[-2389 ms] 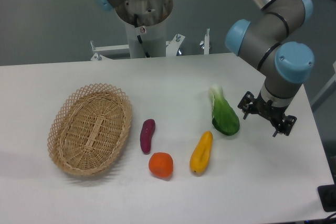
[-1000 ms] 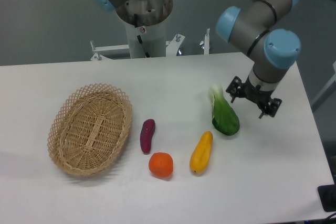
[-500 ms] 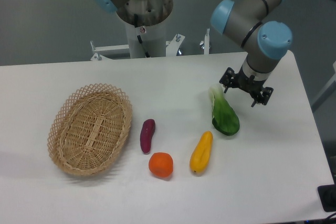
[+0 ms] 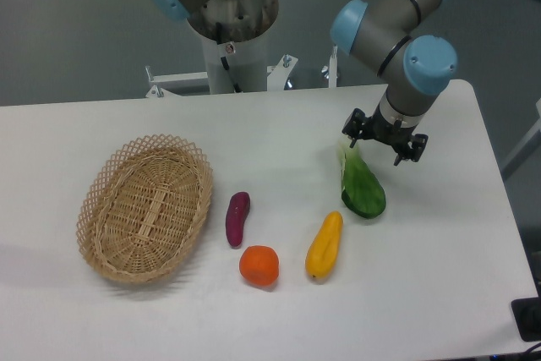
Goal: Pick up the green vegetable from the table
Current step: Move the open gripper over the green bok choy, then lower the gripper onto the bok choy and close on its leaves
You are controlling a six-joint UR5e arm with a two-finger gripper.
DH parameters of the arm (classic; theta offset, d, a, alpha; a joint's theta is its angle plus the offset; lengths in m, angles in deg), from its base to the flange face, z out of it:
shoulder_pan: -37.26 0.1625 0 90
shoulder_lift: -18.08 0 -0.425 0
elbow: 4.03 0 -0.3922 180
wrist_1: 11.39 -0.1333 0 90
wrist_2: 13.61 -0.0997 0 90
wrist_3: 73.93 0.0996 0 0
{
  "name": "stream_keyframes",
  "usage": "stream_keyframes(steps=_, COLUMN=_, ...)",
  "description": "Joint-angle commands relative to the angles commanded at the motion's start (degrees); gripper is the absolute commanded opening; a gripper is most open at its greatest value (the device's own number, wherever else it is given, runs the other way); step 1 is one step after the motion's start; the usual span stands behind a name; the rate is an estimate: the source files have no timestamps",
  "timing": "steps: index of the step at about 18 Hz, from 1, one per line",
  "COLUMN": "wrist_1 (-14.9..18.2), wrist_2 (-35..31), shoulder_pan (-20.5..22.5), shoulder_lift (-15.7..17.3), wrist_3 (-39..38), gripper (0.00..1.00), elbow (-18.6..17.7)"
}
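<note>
The white counter [image 4: 127, 124] holds a basket [image 4: 145, 206] on the left. The green vegetable [image 4: 362, 183] lies on the right side, near the yellow one [image 4: 325, 245]. The gripper [image 4: 382, 139] hangs open and empty just above its pale end. Next it should go down and squeeze.

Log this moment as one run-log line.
phase: approach | gripper: open, above stalk end | green vegetable: on table, ungrasped
</note>
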Motion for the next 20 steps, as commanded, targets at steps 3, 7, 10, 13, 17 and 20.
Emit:
stream_keyframes(steps=3, wrist_1=0.0, wrist_2=-0.2, shoulder_pan=-0.7, shoulder_lift=-0.3, wrist_3=-0.6, gripper=1.0, elbow=-0.1)
stream_keyframes(steps=7, wrist_1=-4.2, wrist_2=-0.2, shoulder_pan=-1.0, shoulder_lift=-0.2, wrist_3=-3.4, gripper=1.0, elbow=-3.2)
stream_keyframes(steps=10, wrist_1=-10.0, wrist_2=-2.2, shoulder_pan=-1.9, shoulder_lift=-0.7, wrist_3=-3.9, gripper=1.0, elbow=-5.7)
stream_keyframes(steps=13, wrist_1=-11.5, wrist_2=-6.8, shoulder_pan=-2.7, shoulder_lift=-1.2, wrist_3=-4.0, gripper=1.0, elbow=-6.8)
stream_keyframes(steps=17, wrist_1=-12.6, wrist_2=-7.3, shoulder_pan=-3.1, shoulder_lift=-1.5, wrist_3=-7.2, gripper=1.0, elbow=-8.6)
stream_keyframes(steps=20, wrist_1=-13.5, wrist_2=-7.4, shoulder_pan=-4.7, shoulder_lift=-1.8, wrist_3=-8.2, gripper=1.0, elbow=-8.7)
